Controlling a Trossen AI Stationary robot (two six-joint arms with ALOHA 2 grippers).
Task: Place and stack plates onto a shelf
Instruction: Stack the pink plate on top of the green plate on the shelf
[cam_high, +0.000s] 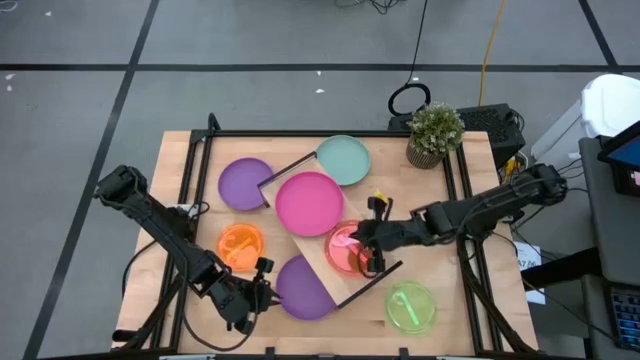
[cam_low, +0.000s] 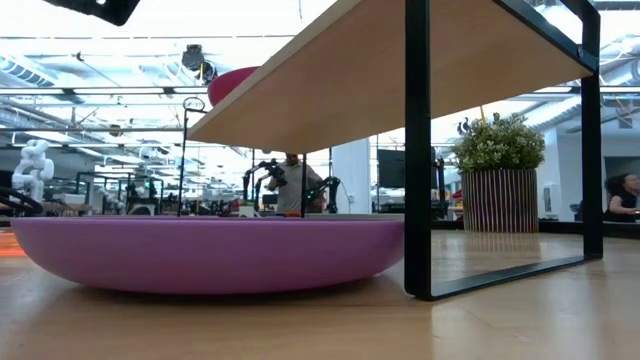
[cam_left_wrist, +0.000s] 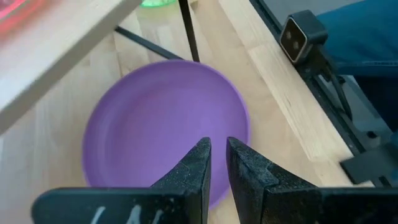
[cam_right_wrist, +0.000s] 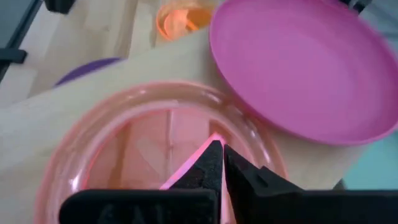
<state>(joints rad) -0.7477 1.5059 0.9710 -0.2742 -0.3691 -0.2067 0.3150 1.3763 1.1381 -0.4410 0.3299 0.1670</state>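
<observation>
Jaws of the right gripper (cam_right_wrist: 217, 163) pinched together over the red plate (cam_right_wrist: 155, 149), which sits on the shelf (cam_high: 318, 245) beside the magenta plate (cam_right_wrist: 298, 68); whether they nip its rim I cannot tell; the left gripper's (cam_left_wrist: 217, 163) jaws stand a slit apart, holding nothing, aimed straight at the purple plate (cam_left_wrist: 165, 127) half under the shelf's near end, so the left arm is nearer that one; the shelf's long axis runs diagonally across the table (cam_high: 450, 310). Count: seven plates in sight; two purple, one magenta, one teal (cam_high: 343, 160), one orange (cam_high: 240, 245), one red, one green (cam_high: 410, 306); one plant (cam_high: 435, 132).
</observation>
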